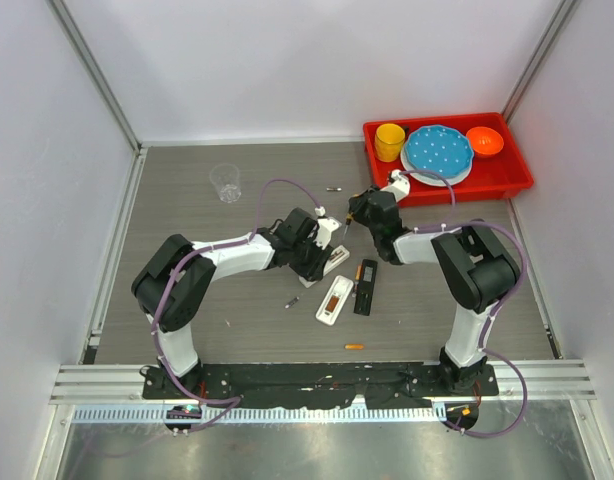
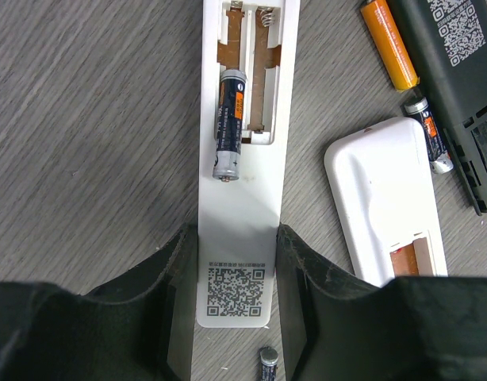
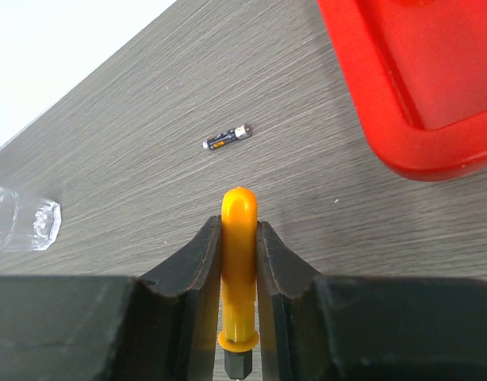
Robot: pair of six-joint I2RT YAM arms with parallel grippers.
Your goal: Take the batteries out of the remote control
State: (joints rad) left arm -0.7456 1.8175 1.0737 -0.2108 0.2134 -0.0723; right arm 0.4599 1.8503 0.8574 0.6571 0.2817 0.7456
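My left gripper [image 2: 237, 238] is shut on the sides of a white remote [image 2: 243, 198] lying on the table with its battery bay open. One dark grey battery [image 2: 230, 123] sits tilted in the left slot, its end over the bay's edge; the right slot is empty. My right gripper [image 3: 239, 226] is shut on the orange-handled pointed tool [image 3: 239, 262], beside the left gripper [image 1: 322, 255] in the top view. Loose batteries lie around: an orange one [image 2: 390, 44], a dark one [image 2: 427, 131], and another dark one [image 2: 267, 361] near my left gripper.
A second white remote [image 2: 386, 198] and a black remote [image 2: 465, 79] lie just right of the held one. A dark battery [image 3: 228, 137] lies far back, an orange one [image 1: 355, 346] near the front. A clear cup [image 1: 225, 182] and a red tray [image 1: 517, 180] of dishes stand at the back.
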